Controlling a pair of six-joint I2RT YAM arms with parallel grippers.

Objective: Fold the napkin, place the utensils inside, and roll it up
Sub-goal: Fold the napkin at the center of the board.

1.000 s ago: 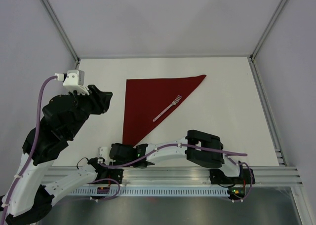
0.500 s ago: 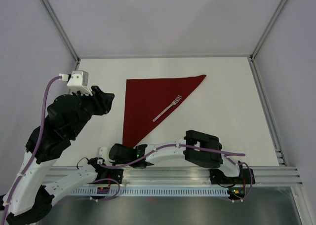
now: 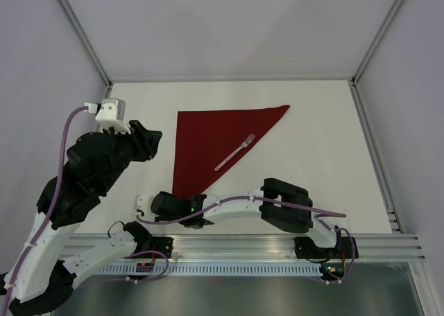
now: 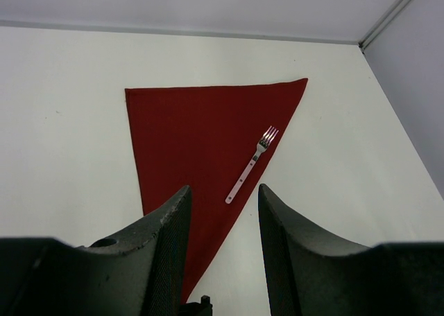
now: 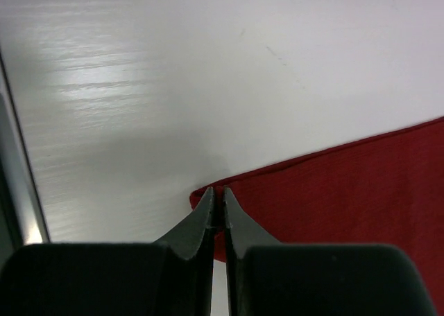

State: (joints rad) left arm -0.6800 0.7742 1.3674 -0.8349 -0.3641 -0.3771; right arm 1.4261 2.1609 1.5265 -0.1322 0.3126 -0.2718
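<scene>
Napkin (image 3: 208, 143) lies flat on desk (image 3: 312, 122), folded to a triangle. Fork (image 3: 234, 152) rests on the napkin just inside its long diagonal edge, tines toward the napkin's far right corner. Right end effector (image 5: 216, 206) is pinched closed on the napkin's near corner. Left end effector (image 4: 223, 195) hangs left of the napkin, fingers spread, holding nothing.

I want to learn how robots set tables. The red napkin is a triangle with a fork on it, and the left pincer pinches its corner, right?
Not the left. The right wrist view shows the right pincer pinching the near corner of the napkin; the left pincer hangs open. The rest is right: a triangle with the fork on it.
</scene>
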